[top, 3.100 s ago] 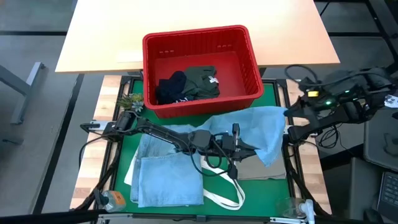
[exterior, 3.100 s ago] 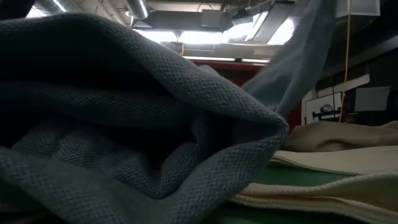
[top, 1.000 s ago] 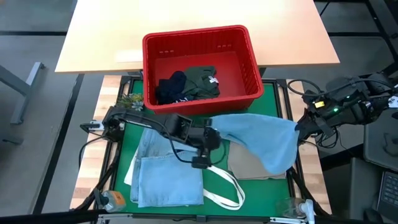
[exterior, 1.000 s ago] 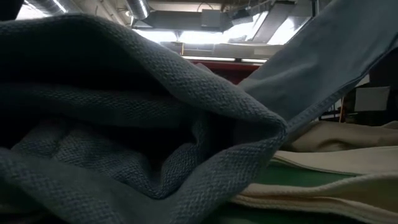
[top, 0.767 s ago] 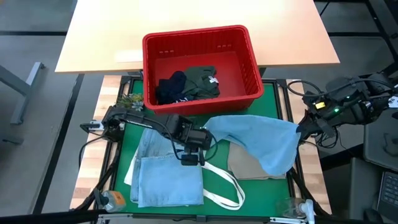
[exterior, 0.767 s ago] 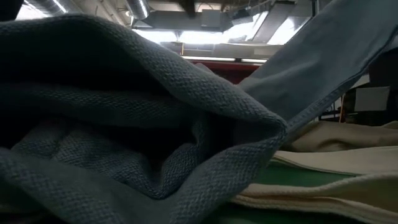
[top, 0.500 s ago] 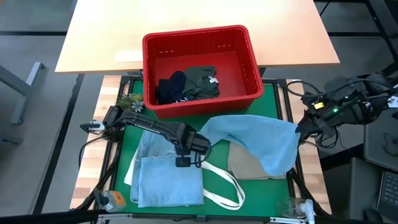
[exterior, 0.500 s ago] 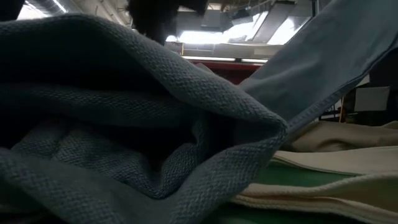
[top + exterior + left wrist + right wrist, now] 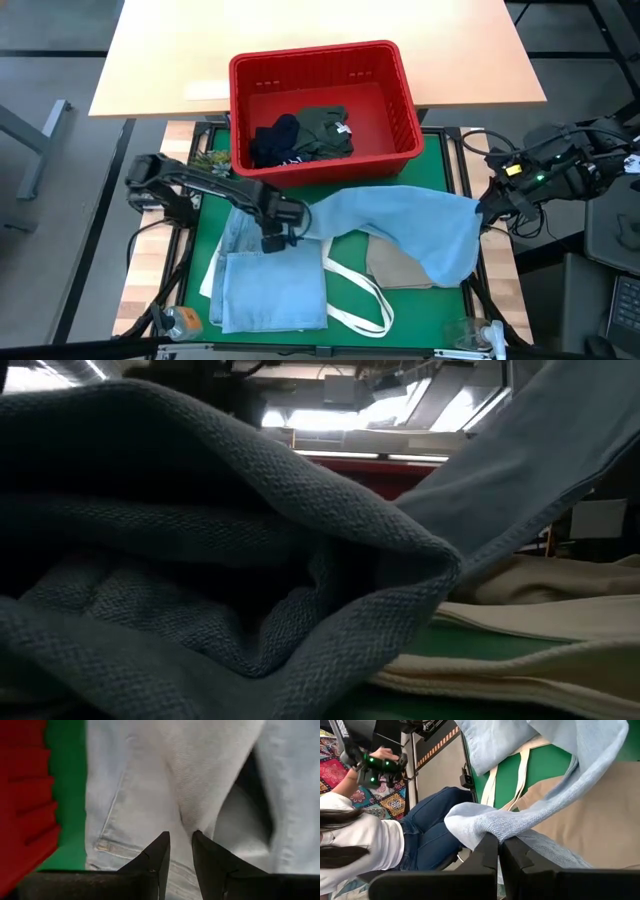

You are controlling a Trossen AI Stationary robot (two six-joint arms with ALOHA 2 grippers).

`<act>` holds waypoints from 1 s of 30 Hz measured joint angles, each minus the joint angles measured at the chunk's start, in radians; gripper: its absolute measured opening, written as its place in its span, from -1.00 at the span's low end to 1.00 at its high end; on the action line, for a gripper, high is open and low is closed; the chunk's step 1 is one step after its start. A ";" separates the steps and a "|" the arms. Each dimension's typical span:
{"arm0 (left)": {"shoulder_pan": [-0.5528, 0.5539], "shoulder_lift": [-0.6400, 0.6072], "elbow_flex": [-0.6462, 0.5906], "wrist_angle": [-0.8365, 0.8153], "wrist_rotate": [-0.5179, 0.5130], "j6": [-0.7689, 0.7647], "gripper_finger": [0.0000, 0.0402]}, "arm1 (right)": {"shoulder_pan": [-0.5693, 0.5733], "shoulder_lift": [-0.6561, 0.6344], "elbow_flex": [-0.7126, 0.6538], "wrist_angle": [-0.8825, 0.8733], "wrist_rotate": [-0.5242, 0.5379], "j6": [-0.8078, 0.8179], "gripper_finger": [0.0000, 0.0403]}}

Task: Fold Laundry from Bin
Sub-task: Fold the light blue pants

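The red bin stands at the far side with dark laundry inside. A light blue garment hangs from my right gripper, above a beige cloth and white tote straps. My left gripper points down over folded jeans, part open and empty. My right gripper is raised at the table's right edge, shut on the garment's right end. The low view is mostly filled by a grey-blue fold. My left gripper has nothing between its two fingers, pointing down. The light blue cloth runs from below it toward the right gripper, low over the jeans. My right gripper pinches a bunched fold at the garment's right end between its two fingers. That end is lifted clear of the table, and the cloth slopes down from it toward the mat.
Green mat under the clothes, inside a dark frame. A light wooden tabletop lies beyond the bin. A person sits by the table's near side holding a device with green lights. A bottle rests at the near left corner.
My left gripper has gone down and toward the table's left edge, turning a long way, and has let go of the garment. The garment is drawn out longer across the mat; its right end has stayed up.
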 joint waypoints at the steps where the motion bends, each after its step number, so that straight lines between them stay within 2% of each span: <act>1: 0.007 -0.022 -0.041 0.017 -0.001 -0.017 -0.63 | 0.000 0.000 0.000 0.000 0.008 0.000 -0.99; 7: 0.020 -0.083 -0.211 0.024 -0.011 -0.078 -0.63 | 0.000 0.000 0.000 0.000 0.026 0.000 -0.99; 13: 0.046 -0.081 -0.332 0.208 -0.093 -0.091 -0.63 | 0.000 0.000 0.000 0.000 0.053 -0.018 -0.99; 17: 0.101 -0.080 -0.345 0.285 -0.157 -0.103 -0.64 | 0.000 0.000 0.000 0.000 0.053 -0.024 -0.99; 24: 0.222 -0.080 -0.330 0.428 -0.180 -0.021 -0.64 | 0.000 0.000 0.000 0.000 0.071 -0.027 -0.99; 30: 0.316 -0.080 -0.330 0.563 -0.182 -0.019 -0.64 | 0.000 0.000 0.000 0.000 0.071 -0.027 -0.99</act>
